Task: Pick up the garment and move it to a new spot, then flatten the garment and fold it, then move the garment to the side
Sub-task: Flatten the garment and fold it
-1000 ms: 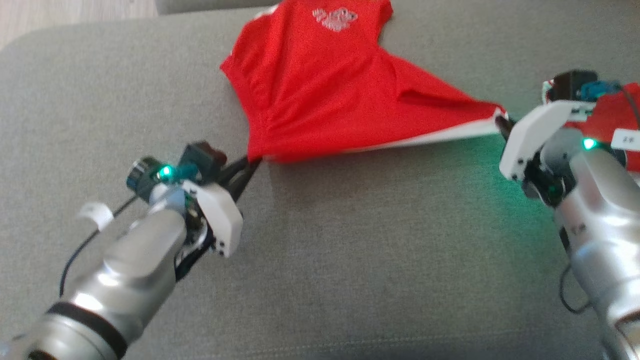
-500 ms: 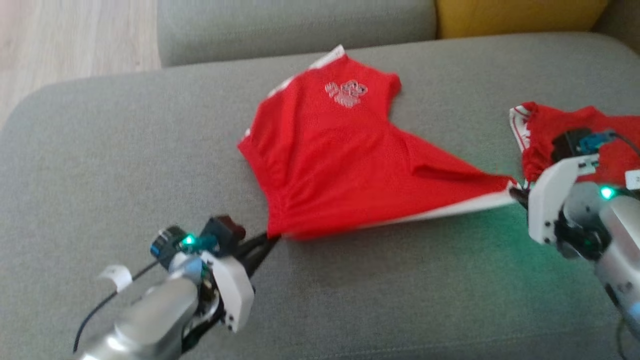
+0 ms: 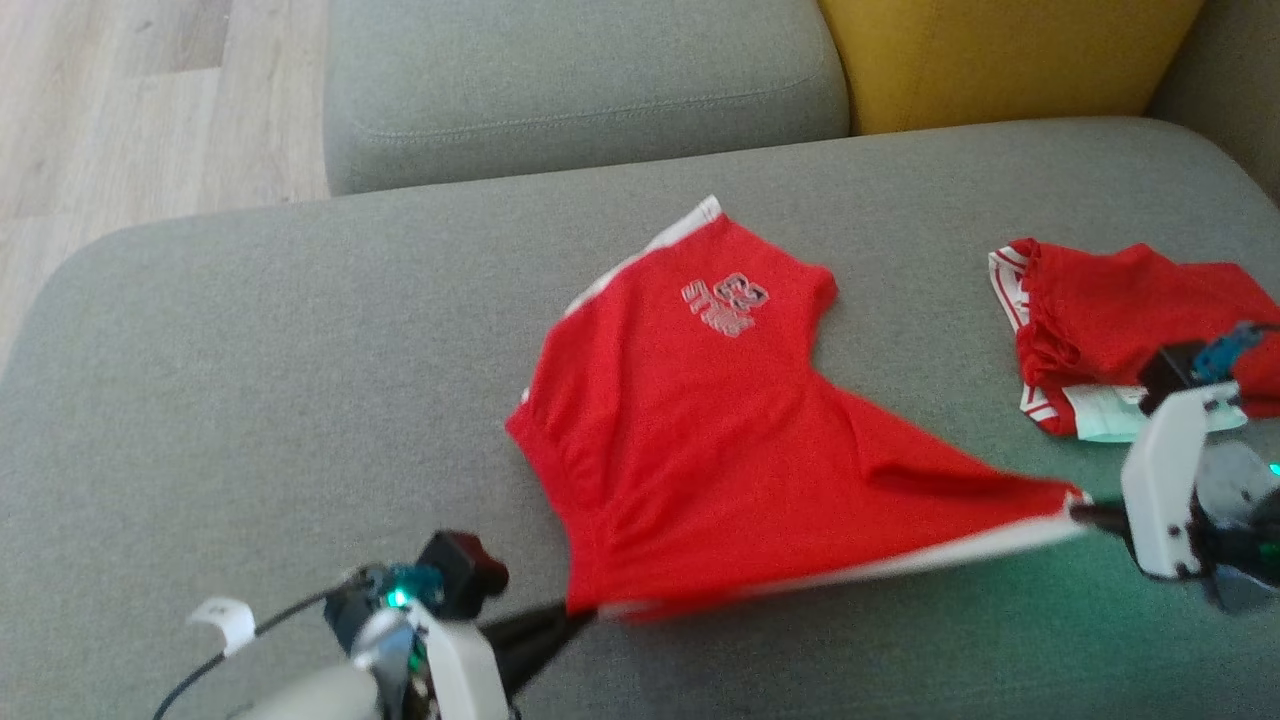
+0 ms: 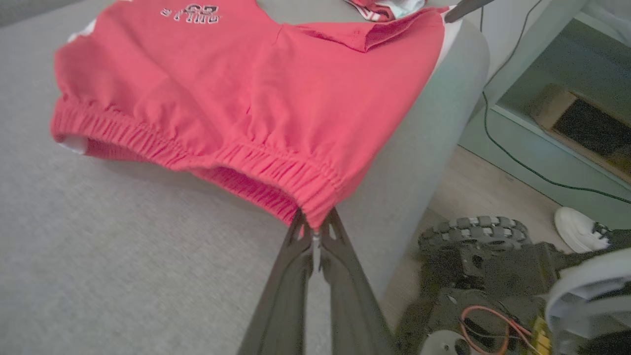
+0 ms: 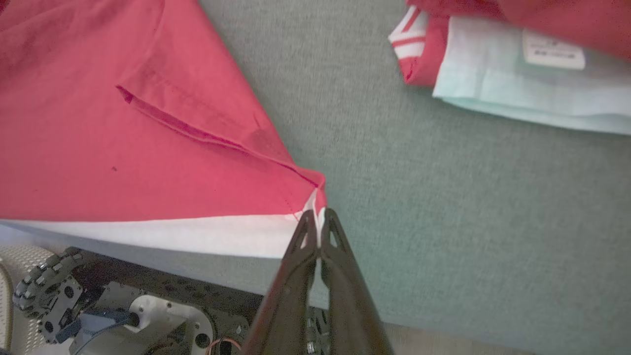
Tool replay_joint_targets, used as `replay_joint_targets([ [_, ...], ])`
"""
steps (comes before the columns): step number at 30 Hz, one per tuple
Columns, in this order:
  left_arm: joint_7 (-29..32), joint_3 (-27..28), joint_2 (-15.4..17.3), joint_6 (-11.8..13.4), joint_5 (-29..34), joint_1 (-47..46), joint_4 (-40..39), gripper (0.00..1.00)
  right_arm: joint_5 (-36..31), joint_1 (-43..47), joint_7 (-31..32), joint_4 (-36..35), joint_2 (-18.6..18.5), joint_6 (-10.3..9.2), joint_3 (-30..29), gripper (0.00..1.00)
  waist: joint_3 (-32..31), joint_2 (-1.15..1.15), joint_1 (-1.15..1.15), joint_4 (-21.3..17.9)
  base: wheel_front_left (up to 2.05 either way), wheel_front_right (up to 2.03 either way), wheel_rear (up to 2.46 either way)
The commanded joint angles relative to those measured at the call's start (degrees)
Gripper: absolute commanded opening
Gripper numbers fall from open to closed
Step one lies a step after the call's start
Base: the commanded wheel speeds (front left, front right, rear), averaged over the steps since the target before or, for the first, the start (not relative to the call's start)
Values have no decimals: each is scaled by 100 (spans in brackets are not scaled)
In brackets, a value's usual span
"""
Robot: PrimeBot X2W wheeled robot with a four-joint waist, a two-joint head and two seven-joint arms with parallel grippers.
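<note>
Red shorts [image 3: 720,430] with a white side stripe and a silver print lie stretched across the grey sofa seat [image 3: 250,380]. My left gripper [image 3: 575,615] is shut on the elastic waistband corner [image 4: 315,204] at the lower left. My right gripper [image 3: 1080,512] is shut on the opposite corner [image 5: 318,197], where the red cloth meets the white stripe. The near edge of the shorts is pulled taut between both grippers and lifted slightly off the seat, while the far leg rests on the cushion.
A second red garment [image 3: 1120,320] with white stripes and a pale label lies crumpled at the right of the seat. A grey back cushion [image 3: 580,90] and a yellow cushion [image 3: 1000,60] stand behind. Wooden floor [image 3: 120,120] lies past the left edge.
The head camera has tilted up, so the scene sits lower in view. Both grippers still hold the shorts' corners, and the shorts have been drawn toward the near edge of the seat.
</note>
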Motion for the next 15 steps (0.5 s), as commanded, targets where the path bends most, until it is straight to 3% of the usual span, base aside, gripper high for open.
replay_joint_targets([
  [1, 130, 172, 370, 36, -140, -91, -383, 0, 132, 117, 265, -267, -363, 11, -136, 0, -19, 0, 1, 1, 0, 0, 0],
  [8, 319, 254, 731, 248, -312, 50, -1186, 0, 283, 515, 918, -936, -671, 11, -619, 0, 21, 0, 1, 21, 0, 0, 0],
  [15, 142, 542, 720, 464, -289, -178, -1388, 0, 89, 406, 972, -1227, -366, 11, -1238, 0, 122, 0, 1, 99, 0, 0, 0],
])
